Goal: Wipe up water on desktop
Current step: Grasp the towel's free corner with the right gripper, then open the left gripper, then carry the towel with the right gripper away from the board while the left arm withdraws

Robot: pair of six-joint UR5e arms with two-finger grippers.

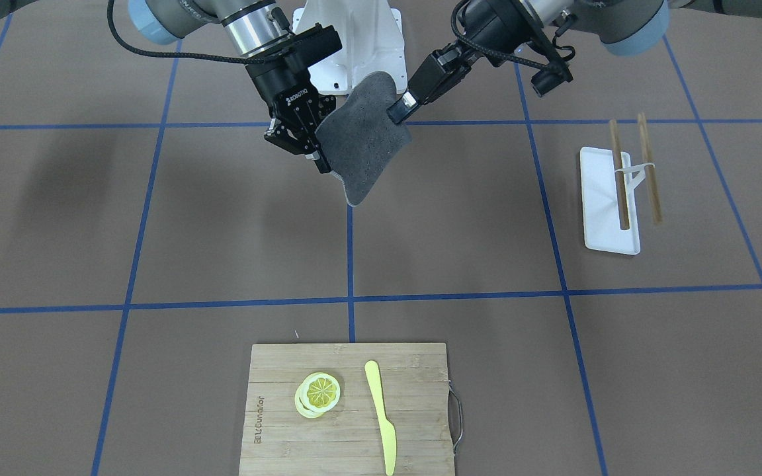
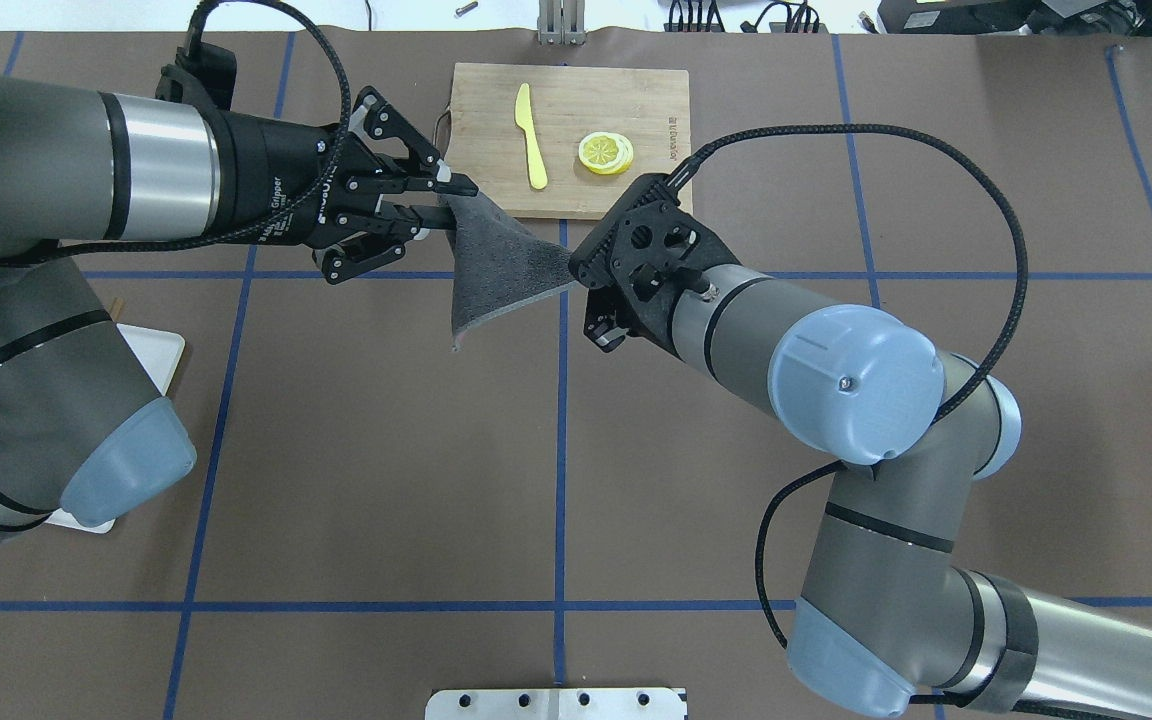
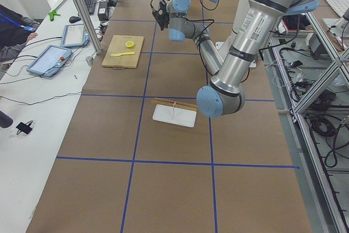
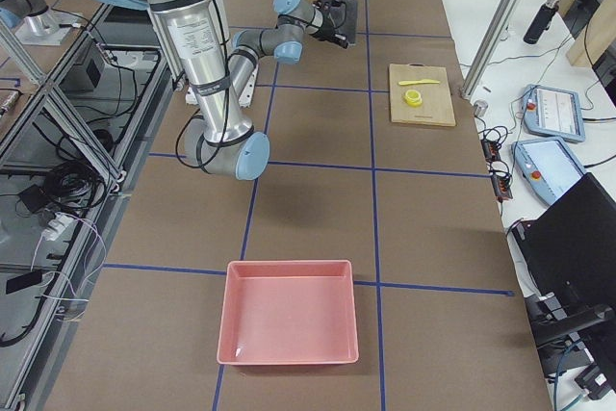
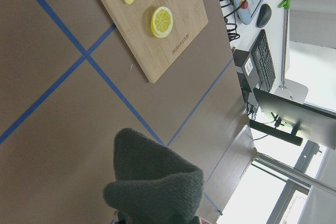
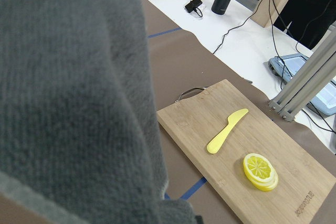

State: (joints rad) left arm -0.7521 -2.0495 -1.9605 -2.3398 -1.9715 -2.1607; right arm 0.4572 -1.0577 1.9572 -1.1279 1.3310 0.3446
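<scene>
A grey cloth (image 1: 364,142) hangs stretched between my two grippers above the brown, blue-taped desktop (image 1: 222,231), near the robot's base. My left gripper (image 2: 444,203) is shut on one corner of the cloth (image 2: 496,265). The right gripper (image 2: 581,275) is shut on the opposite corner. In the front view the left gripper (image 1: 399,111) is on the right side of the cloth and the right gripper (image 1: 318,158) on its left. The cloth fills the bottom of the left wrist view (image 5: 152,182) and the left half of the right wrist view (image 6: 68,103). I can make out no water on the desktop.
A bamboo cutting board (image 1: 414,396) at the far edge carries a yellow knife (image 1: 381,416) and lemon slices (image 1: 319,392). A white tray (image 1: 602,205) with chopsticks (image 1: 619,178) lies on my left side. A pink bin (image 4: 289,320) sits at the right end.
</scene>
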